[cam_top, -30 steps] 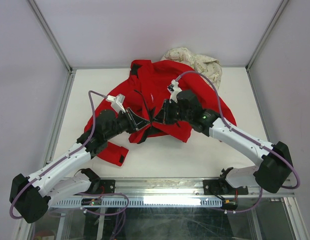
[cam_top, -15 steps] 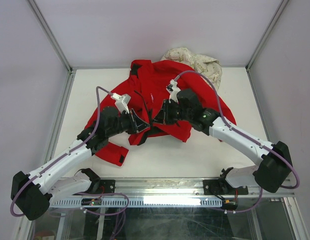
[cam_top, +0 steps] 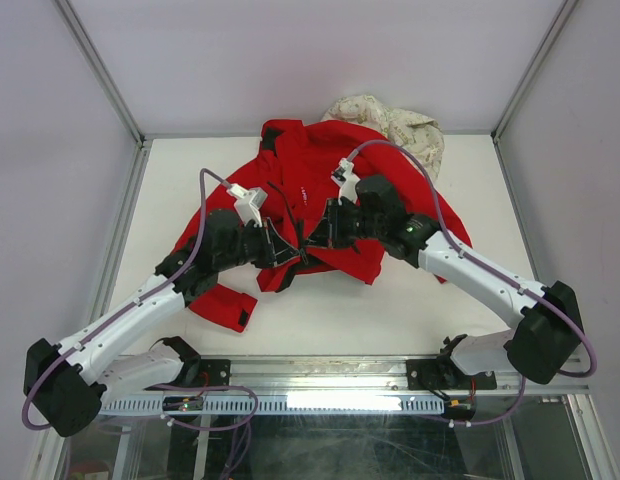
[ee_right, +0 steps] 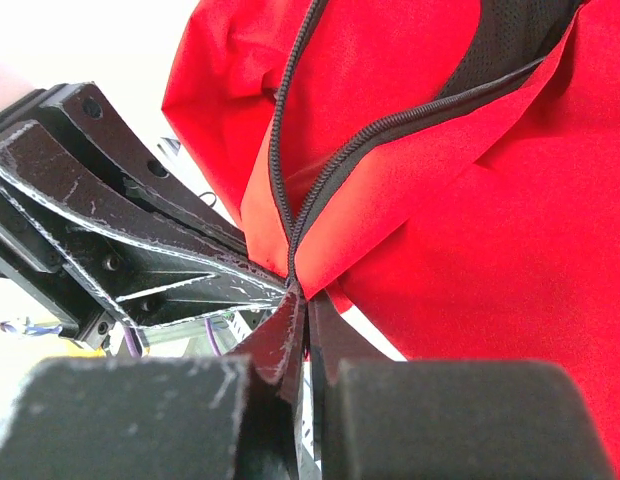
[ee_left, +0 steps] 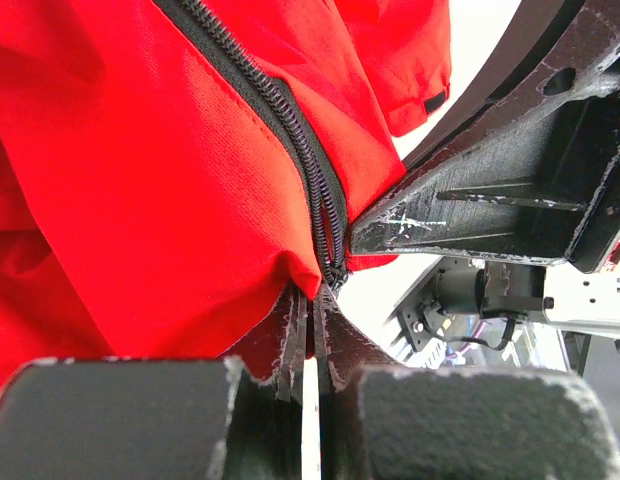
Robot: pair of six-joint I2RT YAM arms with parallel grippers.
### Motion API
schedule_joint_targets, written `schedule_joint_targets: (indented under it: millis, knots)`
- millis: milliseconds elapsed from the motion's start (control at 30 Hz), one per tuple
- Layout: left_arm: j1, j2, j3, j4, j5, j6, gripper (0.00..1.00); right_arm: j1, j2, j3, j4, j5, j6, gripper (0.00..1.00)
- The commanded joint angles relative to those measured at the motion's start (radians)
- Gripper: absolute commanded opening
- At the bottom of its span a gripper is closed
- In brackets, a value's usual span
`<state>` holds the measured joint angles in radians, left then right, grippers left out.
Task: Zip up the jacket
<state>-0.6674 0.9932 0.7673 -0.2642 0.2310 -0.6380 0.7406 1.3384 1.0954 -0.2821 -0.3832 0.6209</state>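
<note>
**A:** Where does the jacket (cam_top: 320,180) lie?

**B:** It is spread on the surface (cam_top: 410,300), reaching away beyond both claws. Its lower hem is right at their tips.

**A:** And the left claw (cam_top: 293,252)?

**B:** In its own wrist view, the left claw (ee_left: 310,310) has its fingers drawn together, with only a thin slit between them. The bottom corner of the red cloth is pinched there. The dark zipper (ee_left: 312,180) slants up and to the left from the fingertips.

**A:** What of the right claw (cam_top: 316,238)?

**B:** It is much the same. The right claw (ee_right: 302,315) is clamped on the jacket at the foot of the zipper (ee_right: 290,180). Just above its tips the two rows of teeth part, and dark lining shows between them further up.

**A:** How close are the two claws?

**B:** They meet tip to tip at the hem. Each wrist view shows the other claw just beside its own fingertips. Whether the claws actually touch cannot be told.

**A:** Is anything else there?

**B:** A cream garment (cam_top: 400,125) lies bunched past the jacket, on the far side of the right claw and well apart from it.
</note>
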Motion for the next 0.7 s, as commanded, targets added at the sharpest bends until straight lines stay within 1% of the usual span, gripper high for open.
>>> schedule_joint_targets:
  millis: [0,200,267,400,533,667]
  knots:
    - [-0.010,0.012,-0.005,-0.072,0.096,0.035,0.00,-0.030,-0.013,0.031,0.188,0.049,0.012,0.00]
    - [-0.010,0.025,0.001,-0.089,0.086,0.033,0.00,-0.038,0.014,0.039,0.205,0.055,-0.001,0.00]
    - [-0.011,0.040,0.007,-0.096,0.109,0.038,0.00,-0.050,0.015,0.047,0.203,0.063,-0.003,0.00]
    - [-0.017,0.084,0.000,-0.144,0.109,0.063,0.00,-0.060,0.036,0.092,0.202,0.053,-0.009,0.00]
    - [-0.027,0.094,0.013,-0.171,0.091,0.086,0.00,-0.060,0.071,0.125,0.203,0.029,-0.011,0.00]
    - [-0.027,0.094,0.026,-0.176,0.091,0.078,0.00,-0.065,0.082,0.131,0.170,0.063,-0.073,0.00]
